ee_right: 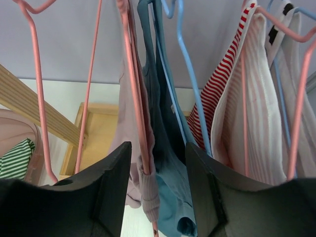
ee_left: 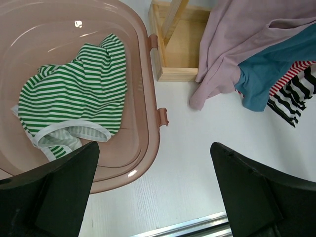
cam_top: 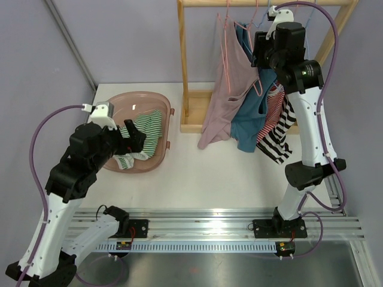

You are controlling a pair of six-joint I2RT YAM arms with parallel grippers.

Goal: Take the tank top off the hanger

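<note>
Right hand (ee_right: 157, 150) part-open w/ pink tank top (ee_right: 126, 123) strap btwn fingers.

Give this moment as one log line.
right fingers open at hanging pink top; left fingers open above basin; striped top in basin

Hung garments (ee_right: 168, 98) crowding right claw (ee_right: 158, 163), tabletop (ee_left: 197, 158) open

1. Left arm (cam_top: 63, 179): rises from its base at the near left edge of the worktop, elbow bent, forearm reaching forward and rightward.
2. Left hand (cam_top: 136, 136): held high above the basin, angled downward, fingers (ee_left: 59, 192) spread wide.
3. Right arm (cam_top: 311, 119): extended steeply upward, wrist high at the far right.
4. Right hand (cam_top: 256, 49): pointing leftward, fingers (ee_right: 106, 192) parted by a moderate gap.
</note>
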